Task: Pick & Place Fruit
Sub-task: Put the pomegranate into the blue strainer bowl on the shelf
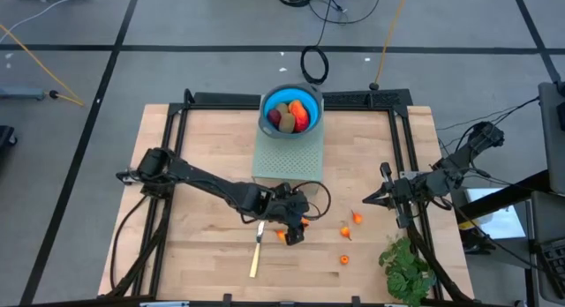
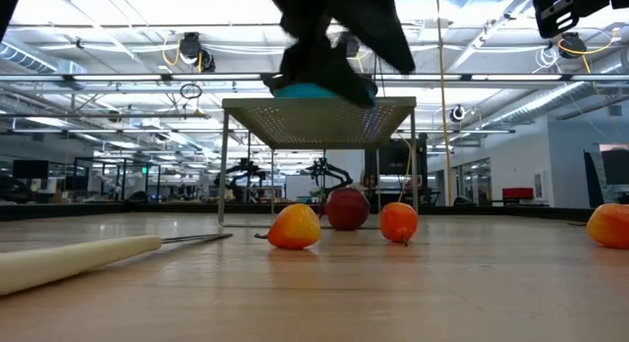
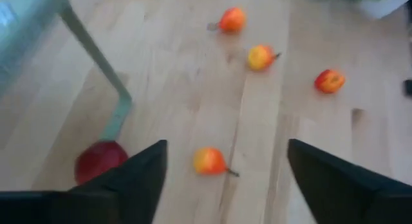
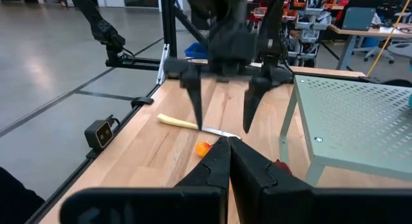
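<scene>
The left pincer (image 1: 294,226) hangs wide open above a small orange fruit (image 3: 209,161) on the worktop (image 1: 203,157); the right pincer (image 1: 369,199) waits shut nearby.

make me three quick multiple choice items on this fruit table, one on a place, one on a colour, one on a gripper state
1. Where is the blue bowl?
A. on the green stand
B. beside the knife
C. on the floor

2. What colour is the knife's handle?
A. black
B. pale
C. red

3. How are the left gripper's fingers?
A. shut on a fruit
B. shut, empty
C. open over a small orange fruit

Answers: 1 A, it tops the green stand. 2 B, cream against the wood. 3 C, the orange fruit lies free between them.
</scene>
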{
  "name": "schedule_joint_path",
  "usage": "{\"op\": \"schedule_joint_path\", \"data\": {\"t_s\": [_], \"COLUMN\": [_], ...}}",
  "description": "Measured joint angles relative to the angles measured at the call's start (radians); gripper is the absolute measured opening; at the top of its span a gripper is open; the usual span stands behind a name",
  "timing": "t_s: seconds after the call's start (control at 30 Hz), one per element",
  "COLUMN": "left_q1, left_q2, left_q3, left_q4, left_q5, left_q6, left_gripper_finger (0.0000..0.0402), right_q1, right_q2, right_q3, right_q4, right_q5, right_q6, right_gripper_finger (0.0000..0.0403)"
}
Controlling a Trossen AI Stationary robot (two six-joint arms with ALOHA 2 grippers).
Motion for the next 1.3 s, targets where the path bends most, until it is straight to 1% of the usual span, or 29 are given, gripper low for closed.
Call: {"op": "schedule_joint_path", "data": {"t_s": [0.1,0.17,0.27,0.33,0.4,0.47,0.67,0.8,0.87,1.13,1.3], "left_q1": [0.001,0.002,0.002,0.001,0.000,0.001,0.003,0.003,0.009,0.021,0.022], "left_q2": [0.028,0.030,0.027,0.028,0.028,0.036,0.082,0.086,0.085,0.120,0.132], "left_q3": [-0.002,-0.003,-0.002,-0.002,-0.002,-0.002,-0.002,-0.002,-0.002,-0.004,-0.002], "left_q4": [0.000,0.008,0.015,0.011,0.012,0.014,0.021,0.019,0.019,0.025,0.015], "left_q5": [-0.033,-0.039,-0.043,-0.069,-0.099,-0.108,-0.118,-0.224,-0.255,-0.219,-0.237], "left_q6": [-0.040,-0.037,0.043,0.086,0.110,0.121,0.122,0.113,0.097,0.082,0.077], "left_gripper_finger": [0.0380,0.0394,0.0378,0.0365,0.0357,0.0355,0.0365,0.0376,0.0381,0.0386,0.0386], "right_q1": [0.000,0.000,0.000,0.000,0.000,0.000,0.000,0.000,0.000,0.000,0.000], "right_q2": [0.000,0.000,0.000,0.000,0.000,0.000,0.000,0.000,0.000,0.000,0.000], "right_q3": [0.000,0.000,0.000,0.000,0.000,0.000,0.000,0.000,0.000,0.000,0.000], "right_q4": [0.000,0.000,0.000,0.000,0.001,0.000,0.001,0.001,0.001,0.002,0.002], "right_q5": [0.000,0.000,0.000,0.000,0.000,0.000,0.000,0.000,0.001,0.001,0.001], "right_q6": [-0.010,-0.015,-0.015,-0.016,-0.016,-0.016,-0.016,-0.016,-0.016,-0.015,-0.015], "right_gripper_finger": [0.0000,0.0000,0.0000,0.0000,0.0000,0.0000,0.0000,0.0000,0.0000,0.0000,0.0000]}}
